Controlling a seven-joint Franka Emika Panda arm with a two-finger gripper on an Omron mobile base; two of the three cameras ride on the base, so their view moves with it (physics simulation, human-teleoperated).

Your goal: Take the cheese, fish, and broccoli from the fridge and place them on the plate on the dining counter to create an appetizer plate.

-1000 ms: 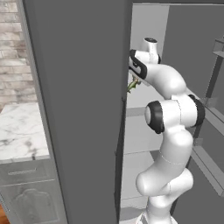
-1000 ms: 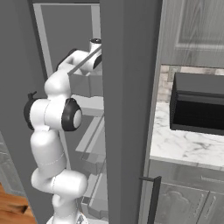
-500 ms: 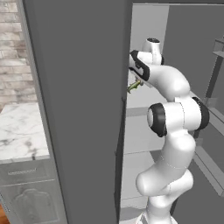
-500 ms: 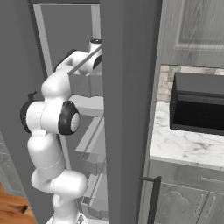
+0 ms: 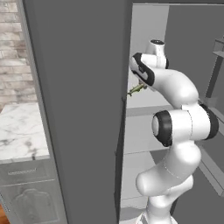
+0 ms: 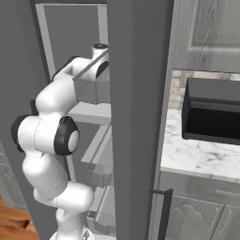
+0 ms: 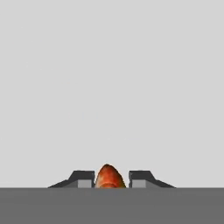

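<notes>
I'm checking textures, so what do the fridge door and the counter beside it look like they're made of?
The fridge door looks like matte dark-grey painted metal or plastic: flat, even, no glare. The counter looks like polished white marble, with grey veining.

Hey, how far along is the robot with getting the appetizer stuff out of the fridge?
Done: nothing I can confirm; what has reached the plate can't be told from here. In hand: the gripper, up inside the fridge, is shut on what looks like the fish, slender and greenish-orange. Left: carry it to the plate, plus cheese and broccoli if not yet moved.
</notes>
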